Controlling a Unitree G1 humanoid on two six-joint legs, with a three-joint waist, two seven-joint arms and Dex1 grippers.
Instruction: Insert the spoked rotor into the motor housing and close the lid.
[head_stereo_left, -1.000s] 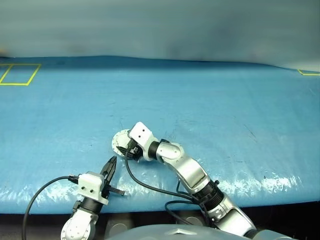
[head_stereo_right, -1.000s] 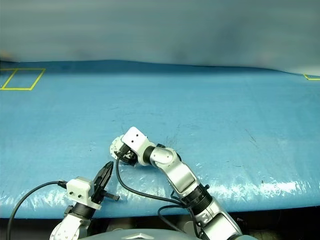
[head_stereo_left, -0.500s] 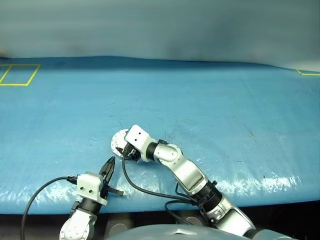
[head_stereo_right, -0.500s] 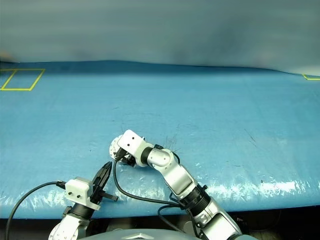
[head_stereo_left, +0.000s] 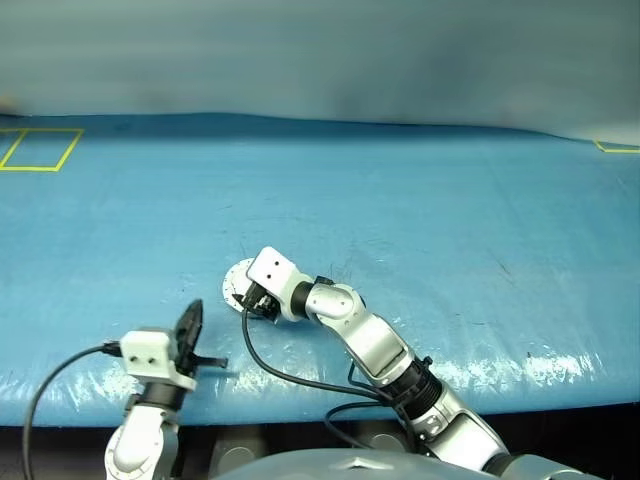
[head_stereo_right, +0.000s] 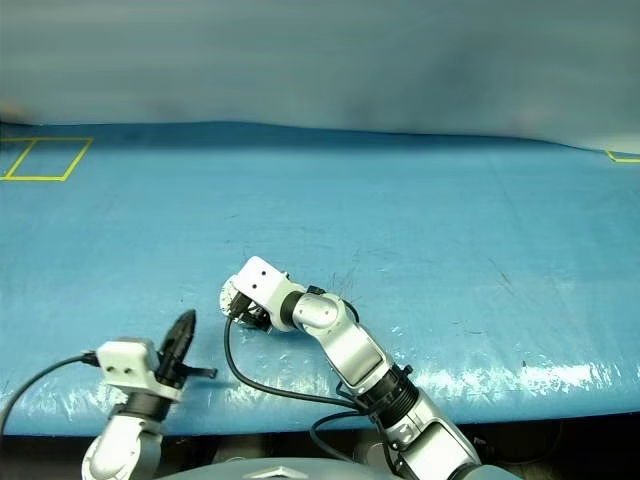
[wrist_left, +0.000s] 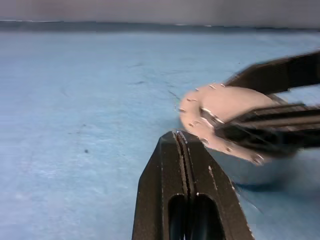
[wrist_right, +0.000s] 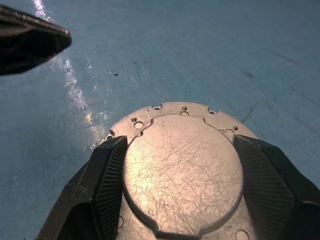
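Metal throughout, the lid (wrist_right: 182, 172) looks stiff, smooth and slippery, with a scratched raised centre and a thin flange dotted with small holes; I judge it fairly light by itself but weighty if the motor housing is already joined beneath it, which I cannot tell. It lies on the blue table (head_stereo_left: 450, 220), directly between the fingers (wrist_right: 107, 182) of the right gripper (wrist_right: 182, 187), which straddle its opposite edges, spread wide. Whether the pads actually press the rim or stand just off it is unclear. The rim is the sensible place to take hold, across the full width, since the flat top offers nothing to pinch. A polished edge could slide out under a skewed squeeze. Well back from the lid, near the table's front edge, the left gripper (head_stereo_left: 189, 322) is clenched with nothing in it, pointing toward the disc. No spoked rotor is apparent.
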